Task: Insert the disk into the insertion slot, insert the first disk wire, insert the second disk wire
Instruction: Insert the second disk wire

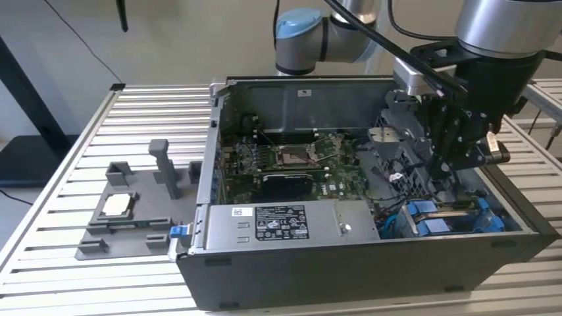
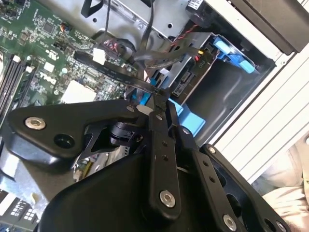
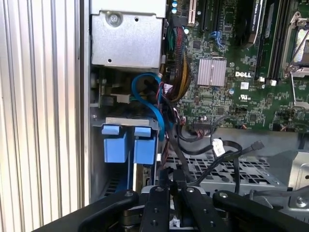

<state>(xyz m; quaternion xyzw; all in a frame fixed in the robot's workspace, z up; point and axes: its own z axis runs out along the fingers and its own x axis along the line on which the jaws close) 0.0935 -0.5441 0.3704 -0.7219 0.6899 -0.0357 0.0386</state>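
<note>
Pincer (image 2: 159, 99) nearly shut — pinching a black wire (image 2: 116, 75) end.

the disk (image 1: 457, 220) sits already pushed into the insertion slot (image 1: 399, 227) at the lower right of the exterior view, inside the black case; its bright blue caddy tabs face outward. in the first wrist view those two blue tabs (image 3: 129, 145) show at lower left, under the slot's grey metal edge (image 3: 130, 122). a black flat wire (image 2: 120, 77) runs across the middle of the second wrist view.
</note>
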